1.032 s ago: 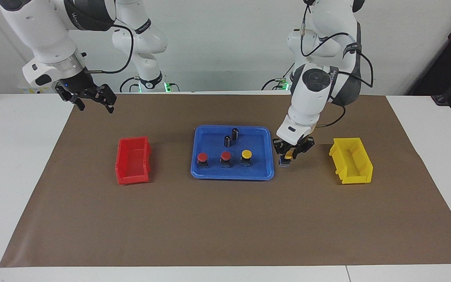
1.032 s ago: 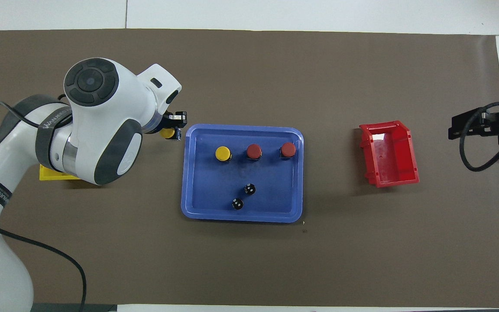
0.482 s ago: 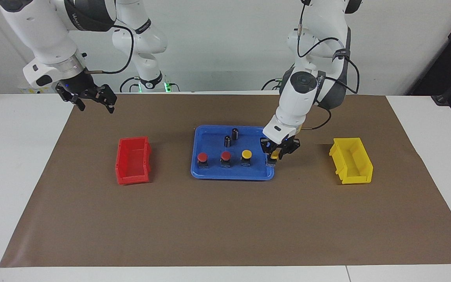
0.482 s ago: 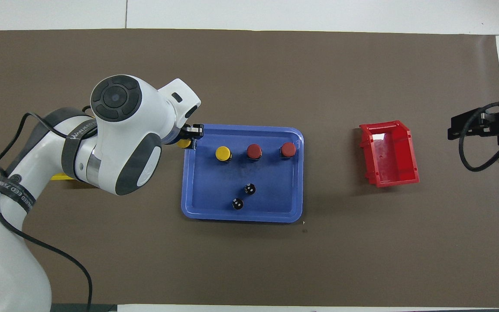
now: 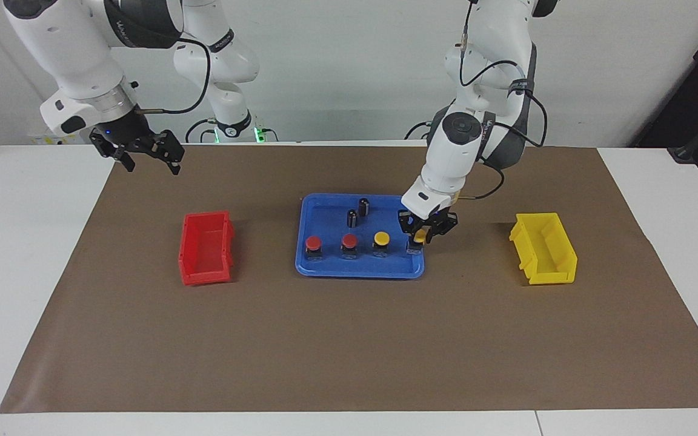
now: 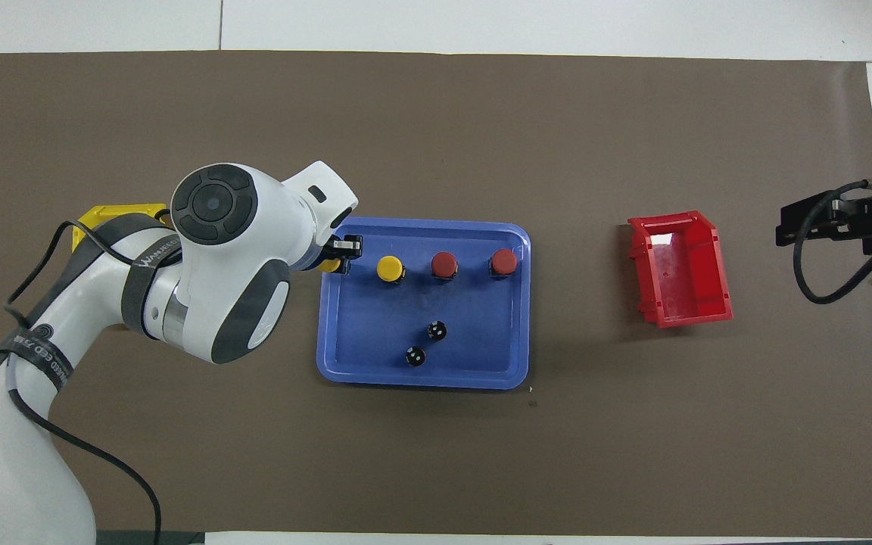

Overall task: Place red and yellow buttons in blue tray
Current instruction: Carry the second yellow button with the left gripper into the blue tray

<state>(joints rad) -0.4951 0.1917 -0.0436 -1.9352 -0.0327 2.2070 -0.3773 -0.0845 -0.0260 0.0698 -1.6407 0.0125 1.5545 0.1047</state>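
Sweeping across the facing view from the right arm's end: the right gripper (image 5: 146,158) hangs in the air over the brown mat's edge, fingers spread and carrying nothing, and that arm waits. Next comes the red bin (image 5: 205,247), and it looks empty. Then the blue tray (image 5: 358,270), which already holds three of the four: two red buttons (image 5: 313,244) (image 5: 349,243) and a yellow button (image 5: 381,240) standing in a row along the tray's edge farther from the robots, with two dark capless cylinders (image 5: 357,212) nearer the robots. And here's the last one: the left gripper (image 5: 423,236) pinches the fourth yellow button (image 5: 418,237) over the tray's end toward the left arm, just inside the rim, in line with the row. Whether its base has touched the tray floor, I can't tell. Past it, the yellow bin (image 5: 544,248) sits empty as far as it shows. By my reckoning, only the set-down and release remain.
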